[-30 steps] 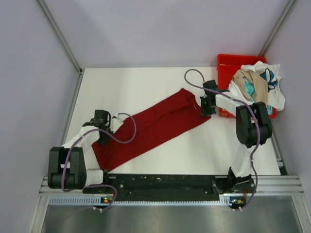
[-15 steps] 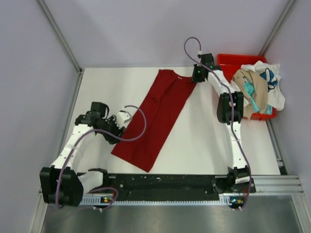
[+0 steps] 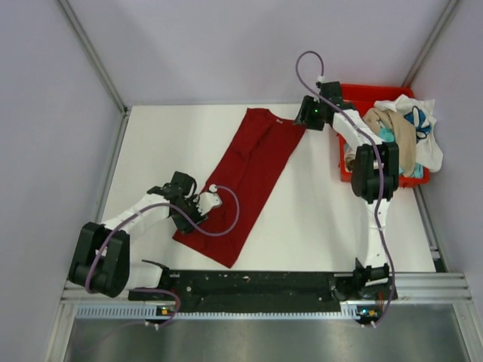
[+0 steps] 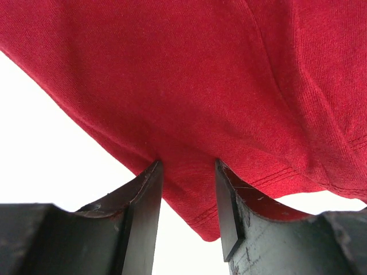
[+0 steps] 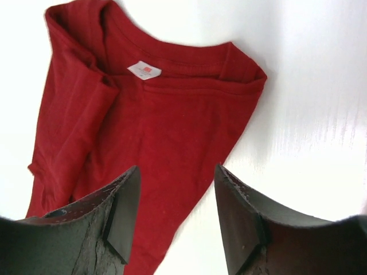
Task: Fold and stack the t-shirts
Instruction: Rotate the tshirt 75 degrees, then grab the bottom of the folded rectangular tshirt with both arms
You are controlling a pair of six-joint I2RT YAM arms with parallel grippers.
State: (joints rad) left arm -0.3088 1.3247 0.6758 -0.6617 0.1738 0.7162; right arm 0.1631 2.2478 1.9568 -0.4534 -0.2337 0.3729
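With the left tool and right tool both apart, we should pinch the red shirt squarely at hem and collar.

Left wrist view: the dark red t-shirt runs off the top, left and right edges; only one hem corner shows whole. The hem passes between the parted fingers of my left tool; I cannot tell whether the pads touch the cloth. Right wrist view: the shirt's lower part is cut off behind my right tool and by the bottom edge; the print on the collar label is too small to read. Top view: the left tool is mostly hidden under its own wrist and cable. The heap of shirts covers most of the red bin; I cannot count them. My right arm hides the upper part of the bin's left wall.
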